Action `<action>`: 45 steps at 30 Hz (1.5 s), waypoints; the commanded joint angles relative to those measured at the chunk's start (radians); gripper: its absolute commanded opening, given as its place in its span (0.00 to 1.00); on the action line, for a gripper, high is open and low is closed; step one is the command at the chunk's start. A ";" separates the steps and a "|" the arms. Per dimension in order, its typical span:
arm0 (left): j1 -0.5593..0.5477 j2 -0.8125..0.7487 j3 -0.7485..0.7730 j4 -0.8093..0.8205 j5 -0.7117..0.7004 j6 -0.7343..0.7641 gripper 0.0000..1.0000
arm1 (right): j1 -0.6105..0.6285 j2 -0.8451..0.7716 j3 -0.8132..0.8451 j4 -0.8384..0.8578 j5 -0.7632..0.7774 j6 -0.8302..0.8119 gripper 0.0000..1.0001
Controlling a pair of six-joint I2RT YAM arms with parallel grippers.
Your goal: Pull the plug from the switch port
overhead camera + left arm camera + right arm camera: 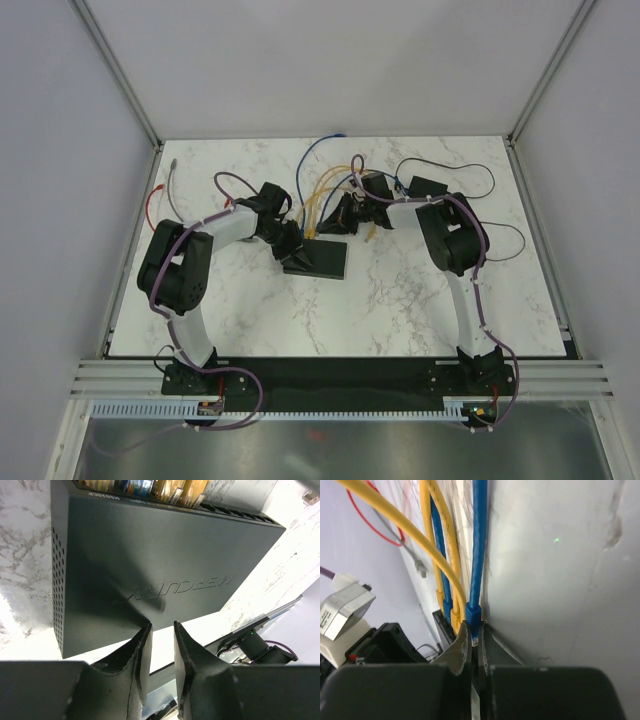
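The switch (322,260) is a flat black box in the middle of the table. Its lid fills the left wrist view (150,565), with yellow and blue plugs (150,487) in the ports along its far edge. My left gripper (162,627) is open. Its fingertips sit at the switch's near edge, with only table showing between them. My right gripper (475,627) is shut on the blue plug (473,614) at the end of a blue cable (480,540), beside several yellow and blue plugs seated in the switch (440,622). The fingers hide its port.
A tangle of yellow and blue cables (320,190) runs back from the switch. A small black adapter block (428,187) with a thin cord lies at the back right. Loose red (152,205) and grey (172,175) cables lie at the back left.
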 commanded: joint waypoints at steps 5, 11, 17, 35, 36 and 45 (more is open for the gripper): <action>-0.004 0.054 -0.049 -0.048 -0.099 0.012 0.33 | 0.001 -0.074 0.077 -0.120 0.180 -0.170 0.00; -0.004 0.002 -0.023 -0.048 -0.071 0.075 0.34 | -0.003 -0.116 0.149 -0.255 0.115 -0.181 0.00; -0.004 -0.110 0.020 -0.048 0.008 0.164 0.55 | -0.003 -0.229 0.114 -0.409 -0.075 -0.149 0.00; 0.002 -0.235 0.132 0.048 0.401 0.178 0.74 | 0.049 -0.740 -0.353 -0.892 -0.133 -0.612 0.00; 0.002 -0.218 0.138 0.052 0.410 0.169 0.74 | 0.055 -0.779 -0.373 -0.890 -0.147 -0.614 0.00; -0.033 -0.048 0.175 0.053 0.436 0.110 0.77 | 0.124 -0.936 -0.422 -0.889 -0.202 -0.604 0.00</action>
